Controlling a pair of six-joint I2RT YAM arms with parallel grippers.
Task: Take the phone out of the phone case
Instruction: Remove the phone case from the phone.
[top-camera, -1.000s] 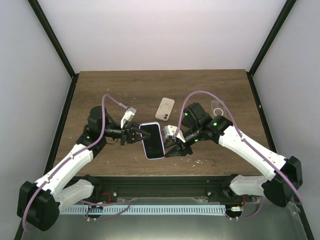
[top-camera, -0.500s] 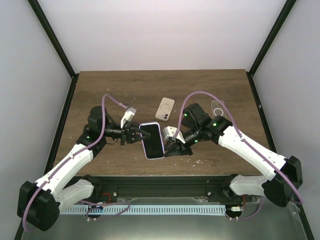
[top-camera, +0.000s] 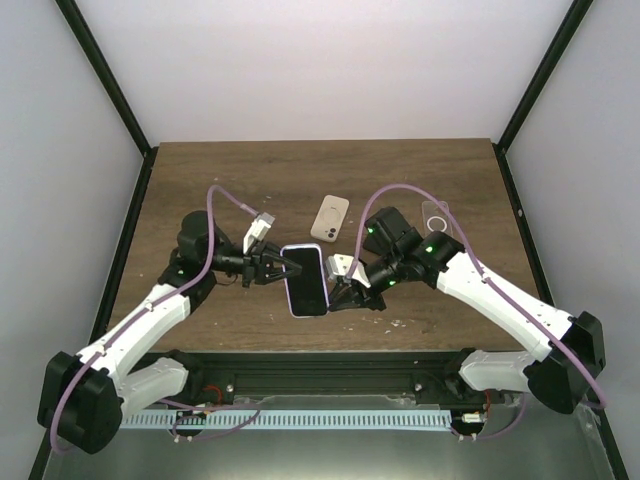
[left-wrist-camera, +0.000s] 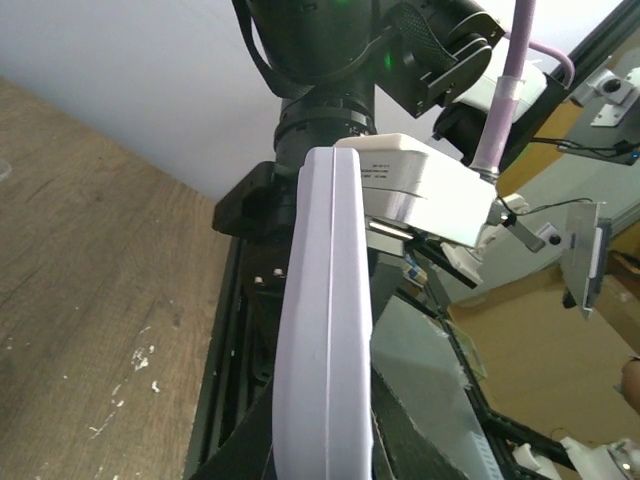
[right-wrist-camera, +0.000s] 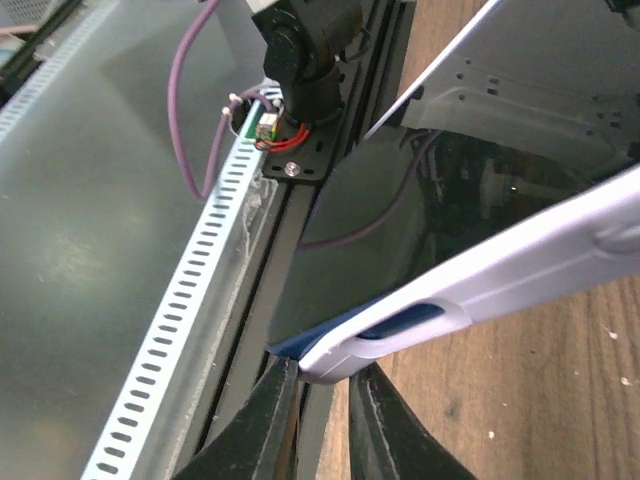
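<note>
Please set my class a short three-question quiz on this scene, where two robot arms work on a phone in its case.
1. True or false: the lilac-cased phone lies alone on the table, with no gripper touching it.
2. What lies on the table just beyond the held phone? A) a beige phone B) a mug C) scissors
3. Fill in: in the right wrist view, the right gripper pinches the case at its ____.
Key: 1 false, since the left gripper and the right gripper both grip it; 2 A; 3 corner.
</note>
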